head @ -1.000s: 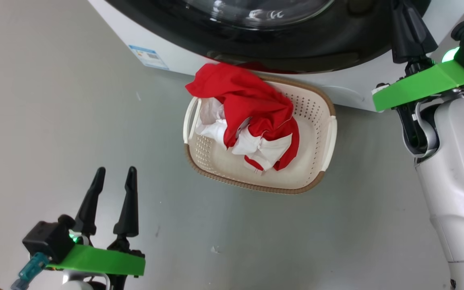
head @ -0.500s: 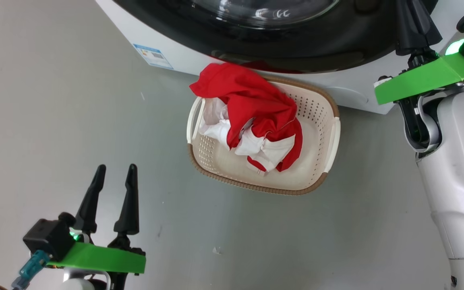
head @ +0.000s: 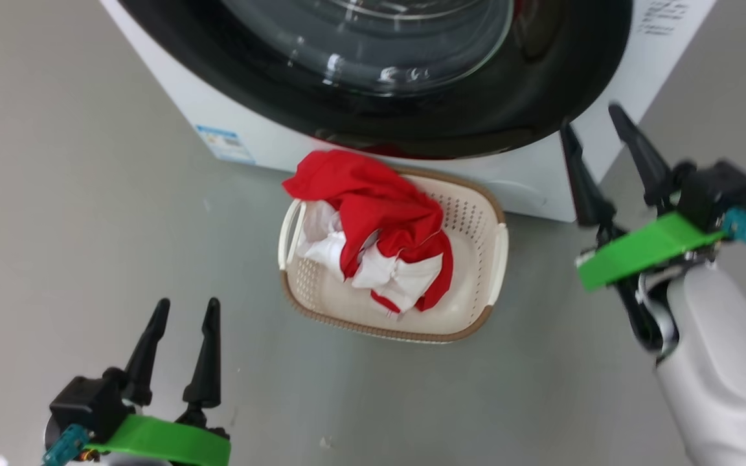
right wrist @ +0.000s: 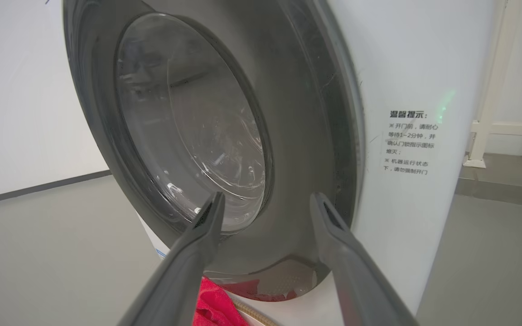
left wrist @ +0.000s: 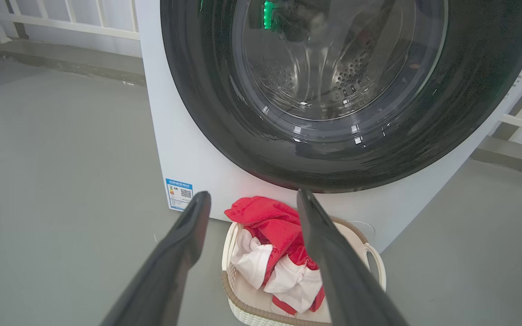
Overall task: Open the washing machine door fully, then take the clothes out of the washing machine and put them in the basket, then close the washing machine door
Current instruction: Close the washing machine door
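The clothes (head: 379, 213) lie in the basket (head: 463, 291) just in front of the washing machine (head: 645, 65), whose washing machine door (head: 412, 123) looks shut, so I think the left gripper (head: 187, 303) and right gripper (head: 588, 118) stand before it with fingers spread wide, holding nothing.
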Available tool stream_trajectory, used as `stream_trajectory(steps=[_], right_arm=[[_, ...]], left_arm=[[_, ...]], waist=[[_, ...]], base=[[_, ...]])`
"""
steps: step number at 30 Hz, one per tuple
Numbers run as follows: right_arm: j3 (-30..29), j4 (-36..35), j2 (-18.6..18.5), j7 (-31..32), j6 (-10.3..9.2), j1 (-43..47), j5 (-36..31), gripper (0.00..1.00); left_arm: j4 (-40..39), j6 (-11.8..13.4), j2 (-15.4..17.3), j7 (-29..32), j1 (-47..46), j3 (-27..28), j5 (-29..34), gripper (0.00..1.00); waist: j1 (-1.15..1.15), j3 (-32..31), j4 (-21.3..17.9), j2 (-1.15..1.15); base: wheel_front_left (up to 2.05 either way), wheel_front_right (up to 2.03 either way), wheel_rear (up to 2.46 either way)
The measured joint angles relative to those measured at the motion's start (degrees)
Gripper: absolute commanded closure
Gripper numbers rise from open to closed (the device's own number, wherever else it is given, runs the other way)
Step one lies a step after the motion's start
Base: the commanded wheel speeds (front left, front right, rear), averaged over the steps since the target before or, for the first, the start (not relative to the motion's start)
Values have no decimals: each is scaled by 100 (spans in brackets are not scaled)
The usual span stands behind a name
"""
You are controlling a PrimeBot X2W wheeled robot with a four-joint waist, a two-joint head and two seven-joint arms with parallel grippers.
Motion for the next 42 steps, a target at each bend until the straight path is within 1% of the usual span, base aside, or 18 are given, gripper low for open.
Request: stream_trajectory(steps=[8,14,20,26,42], right_arm=[[-73,-191,15,0,0,1067,0,0],[-190,-353,19,0,0,1633,0,0],[-377,-506,34,1,0,1988,0,0],[-394,-650,118,4,0,2251,0,0],[-544,-784,147,4,0,2869,9,0]], left_arm=[[70,-1,166,-1,280,111,45,0],[104,-1,255,0,438,151,45,0],[110,-1,342,0,461,151,33,0],[147,-1,416,0,603,149,-54,0],[120,-1,421,0,978,398,-67,0]], waist=[[0,-396,-331,0],[0,-609,-656,0],[0,-766,-959,0],[0,-908,-1217,0],[0,-1341,-1774,0]], base=[[0,0,0],[0,0,0],[0,0,0],[0,0,0],[0,0,0]])
